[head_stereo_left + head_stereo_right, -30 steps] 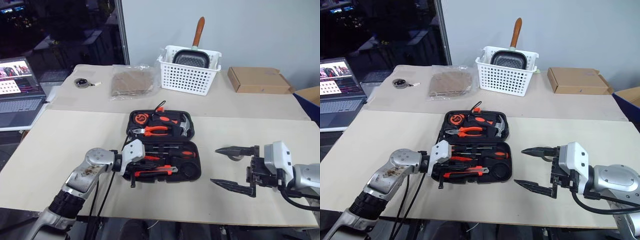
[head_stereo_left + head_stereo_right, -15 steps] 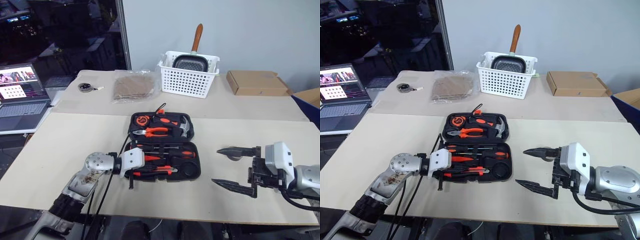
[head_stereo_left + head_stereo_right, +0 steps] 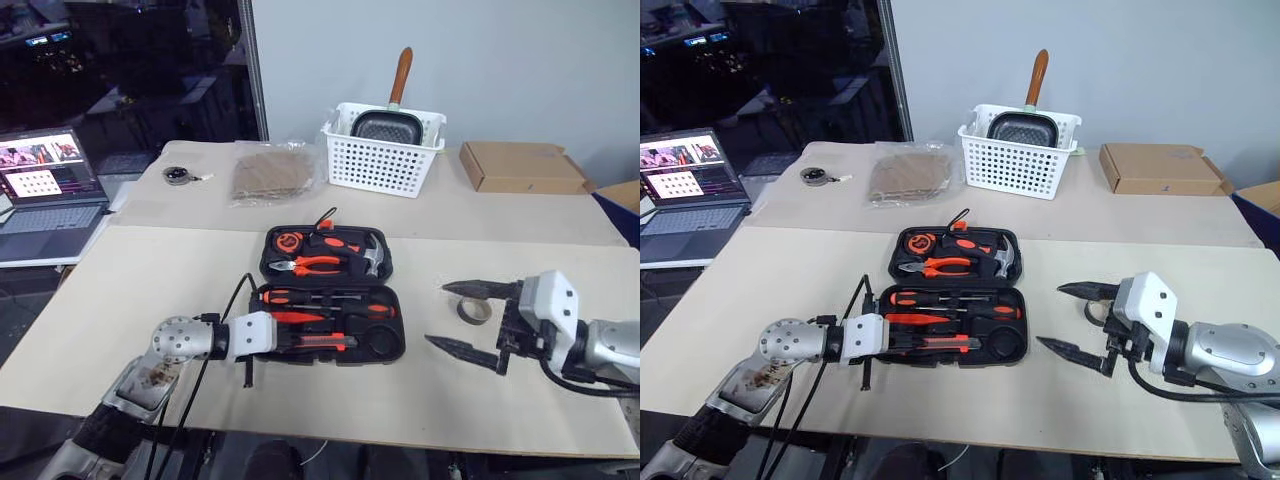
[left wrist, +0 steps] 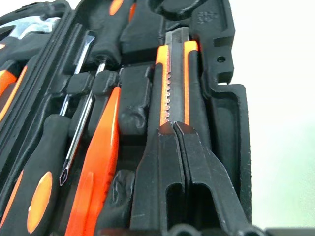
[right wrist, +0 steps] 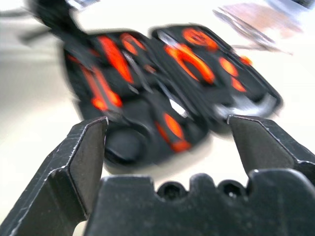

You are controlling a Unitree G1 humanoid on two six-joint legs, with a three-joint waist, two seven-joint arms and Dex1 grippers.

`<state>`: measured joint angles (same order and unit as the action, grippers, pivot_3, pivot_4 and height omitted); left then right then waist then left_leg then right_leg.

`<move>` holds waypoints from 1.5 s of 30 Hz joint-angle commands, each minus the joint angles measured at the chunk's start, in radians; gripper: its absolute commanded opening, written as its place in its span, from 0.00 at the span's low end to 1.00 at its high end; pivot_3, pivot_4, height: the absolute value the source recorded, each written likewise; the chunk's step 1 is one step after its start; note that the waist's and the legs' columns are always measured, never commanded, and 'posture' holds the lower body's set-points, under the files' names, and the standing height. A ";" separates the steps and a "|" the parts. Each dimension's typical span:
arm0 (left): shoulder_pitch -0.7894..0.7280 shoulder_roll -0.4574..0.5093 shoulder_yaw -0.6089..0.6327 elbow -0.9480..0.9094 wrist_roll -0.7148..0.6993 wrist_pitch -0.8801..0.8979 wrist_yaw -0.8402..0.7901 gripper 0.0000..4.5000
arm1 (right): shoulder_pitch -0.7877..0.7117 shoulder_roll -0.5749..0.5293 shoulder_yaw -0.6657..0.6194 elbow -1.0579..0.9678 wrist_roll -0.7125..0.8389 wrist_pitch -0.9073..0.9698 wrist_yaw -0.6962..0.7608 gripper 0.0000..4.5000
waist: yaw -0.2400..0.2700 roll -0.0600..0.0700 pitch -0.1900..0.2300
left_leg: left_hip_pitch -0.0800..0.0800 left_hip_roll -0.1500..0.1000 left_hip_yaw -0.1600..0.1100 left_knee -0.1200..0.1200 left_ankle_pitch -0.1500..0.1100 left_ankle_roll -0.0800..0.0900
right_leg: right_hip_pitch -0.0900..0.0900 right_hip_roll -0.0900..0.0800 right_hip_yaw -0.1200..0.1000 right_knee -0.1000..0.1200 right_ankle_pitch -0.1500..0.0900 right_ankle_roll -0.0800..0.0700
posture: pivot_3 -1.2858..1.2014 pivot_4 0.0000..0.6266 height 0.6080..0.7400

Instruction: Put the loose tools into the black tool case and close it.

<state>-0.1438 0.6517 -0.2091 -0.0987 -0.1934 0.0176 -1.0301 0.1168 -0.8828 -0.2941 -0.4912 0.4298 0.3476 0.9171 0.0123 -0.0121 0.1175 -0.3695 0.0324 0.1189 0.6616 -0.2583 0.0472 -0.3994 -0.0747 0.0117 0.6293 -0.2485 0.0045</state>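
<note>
while the black tool case [image 3: 330,295] lies open mid-table, the box cutter [image 4: 176,81] sits in its slot along the near half, beside two screwdrivers [image 4: 88,123]. the left gripper [image 4: 173,129], fingers pressed together, meets the cutter's end from nine o'clock. at three o'clock the tape roll [image 3: 474,310] lies below the right gripper's [image 3: 468,318] widely spread fingers.

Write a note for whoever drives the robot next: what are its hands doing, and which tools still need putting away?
Left gripper: fingers shut, tips against the box cutter lying in its slot.
Right gripper: fingers open, empty, above the tape roll on the table.
Tool case: open, lying flat.
Done: screwdrivers and box cutter in the case.
Left: put the tape roll in, then close the case.
</note>
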 commanded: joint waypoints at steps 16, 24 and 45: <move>-0.158 0.167 0.326 -0.546 -0.802 0.698 0.099 0.97 | -0.256 -0.165 0.275 0.207 -0.213 0.384 -0.095 0.77 | -0.011 -0.006 0.009 | -0.018 -0.003 -0.001 0.000 0.002 0.004 | -0.011 0.009 -0.004 -0.004 0.004 0.006 | 0.52 0.24 1.00; -0.125 0.188 0.350 -0.588 -0.806 0.701 0.122 0.98 | -0.418 -0.136 0.429 0.277 -0.286 0.509 -0.105 0.60 | -0.012 -0.007 0.009 | -0.017 -0.002 -0.001 0.000 0.003 0.002 | -0.012 0.013 -0.003 -0.003 0.005 0.004 | 0.52 0.24 1.00; 0.187 0.288 0.599 -0.604 -0.812 0.644 -0.027 0.98 | -0.561 -0.103 0.503 -0.199 -0.042 0.593 0.098 0.01 | -0.026 -0.007 0.011 | -0.020 0.001 -0.001 0.000 0.005 -0.001 | -0.020 0.015 -0.002 0.002 0.005 0.000 | 0.52 0.24 1.00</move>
<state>0.0267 0.9213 0.3347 -0.6950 -0.9844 0.6597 -1.0300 -0.4206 -0.9865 0.1764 -0.6436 0.3705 0.9268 0.9984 -0.0134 -0.0191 0.1283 -0.3894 0.0335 0.1182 0.6612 -0.2530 0.0454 -0.4197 -0.0597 0.0089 0.6314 -0.2437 0.0042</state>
